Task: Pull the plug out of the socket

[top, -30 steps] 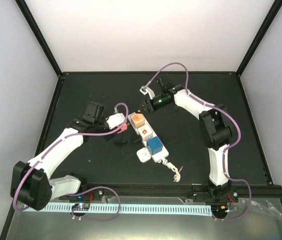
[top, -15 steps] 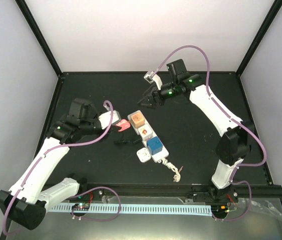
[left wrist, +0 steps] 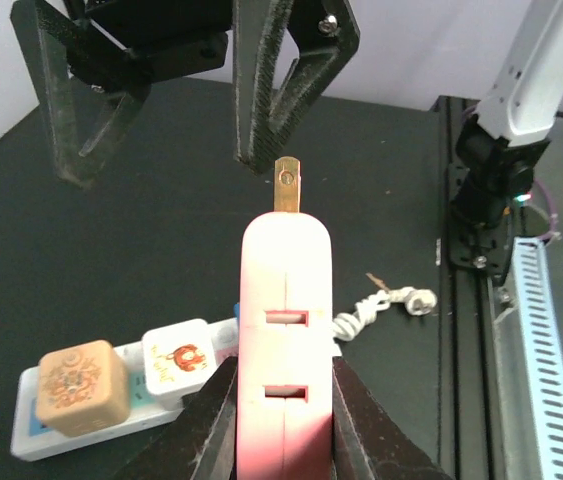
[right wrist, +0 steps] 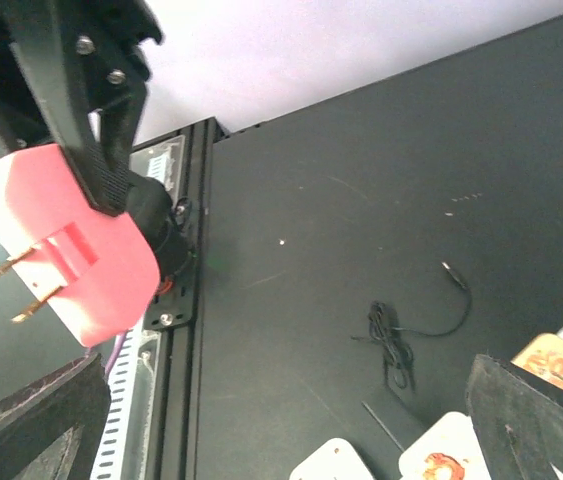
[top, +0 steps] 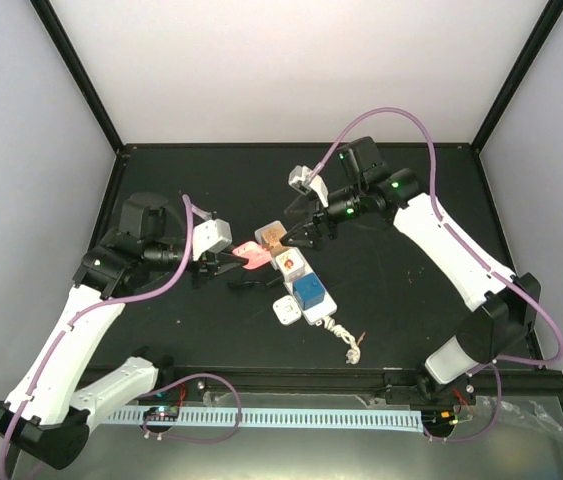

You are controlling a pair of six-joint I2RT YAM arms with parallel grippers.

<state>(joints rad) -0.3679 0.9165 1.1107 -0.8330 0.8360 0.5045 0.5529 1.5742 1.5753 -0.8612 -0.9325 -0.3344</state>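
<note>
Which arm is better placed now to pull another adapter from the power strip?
Right, probably. The right gripper is open and empty near the power strip; the left gripper is shut on the pink plug.

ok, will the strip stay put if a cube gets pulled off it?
Probably not: the strip lies loose on the table with nothing pinning it. Its cord is a short loose bundle, so it likely anchors little. The moulded body looks stiff, so it would probably lift or slide as one piece.
</note>
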